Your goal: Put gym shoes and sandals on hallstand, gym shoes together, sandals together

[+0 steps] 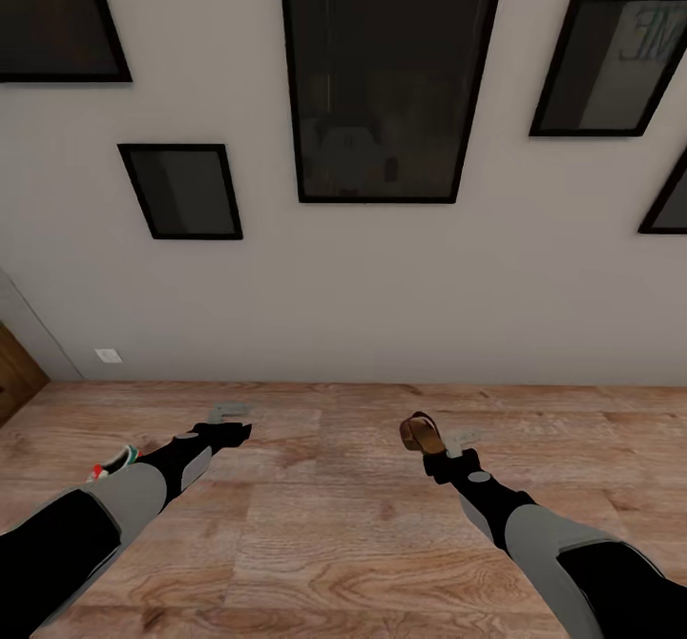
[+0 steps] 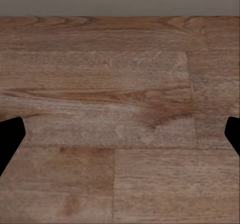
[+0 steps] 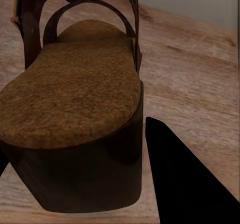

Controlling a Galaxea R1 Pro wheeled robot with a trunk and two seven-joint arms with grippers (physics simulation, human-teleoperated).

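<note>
Right claw [image 1: 431, 455] pinches a sandal [image 1: 418, 431] above the corridor floor [image 1: 324, 525]; left claw [image 1: 232, 426] spread, empty. Gym shoe [image 1: 114, 463] by left arm. Shallow edge grip: sandal may slip while moving.

Dark framed pictures [image 1: 386, 76] on wall [image 1: 382, 286]

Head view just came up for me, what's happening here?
The robot faces a wall hung with dark picture frames. Its right hand is shut on a brown sandal, held up over the wood-plank floor. The left hand is open with only floor between its fingers. One gym shoe lies on the floor beside the left arm.
</note>
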